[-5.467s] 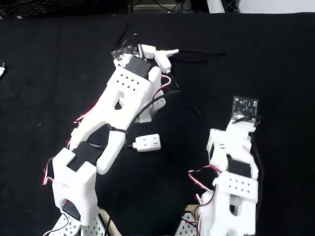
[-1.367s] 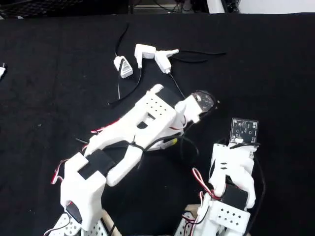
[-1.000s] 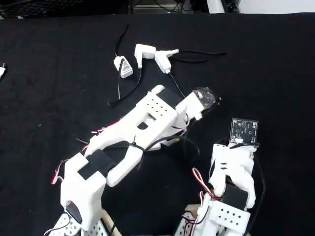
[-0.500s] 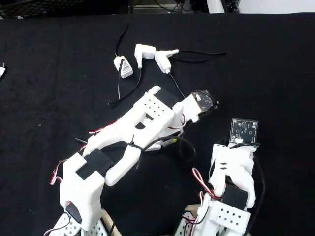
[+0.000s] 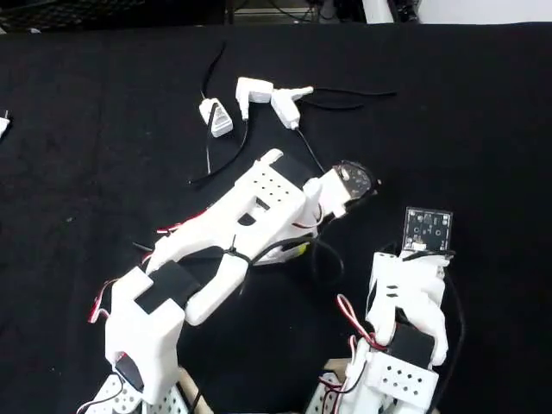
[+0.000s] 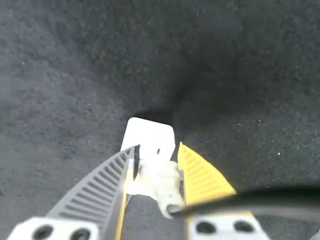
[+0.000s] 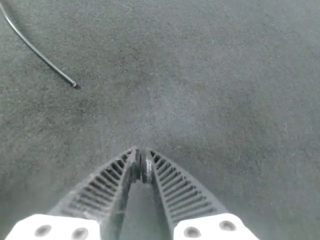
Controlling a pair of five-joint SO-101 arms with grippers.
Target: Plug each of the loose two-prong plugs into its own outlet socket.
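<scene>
My left gripper [image 6: 157,150] pinches one plug [image 6: 159,181] against its socket [image 6: 149,132], seemingly not yet seated; other plugs [image 5: 289,102] wait near the table's [image 5: 86,129] far edge.

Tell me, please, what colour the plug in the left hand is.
The plug is white, clearest in the left wrist view.

Swung away from the far pile of plugs [image 5: 252,102] and back to the middle of the table, with the left gripper [image 6: 157,151] now pinching a white plug [image 6: 156,181] just above the white socket [image 6: 149,134]. Drew the right arm [image 5: 405,302] back a little too. Only tiny wiggles in the last second.
</scene>
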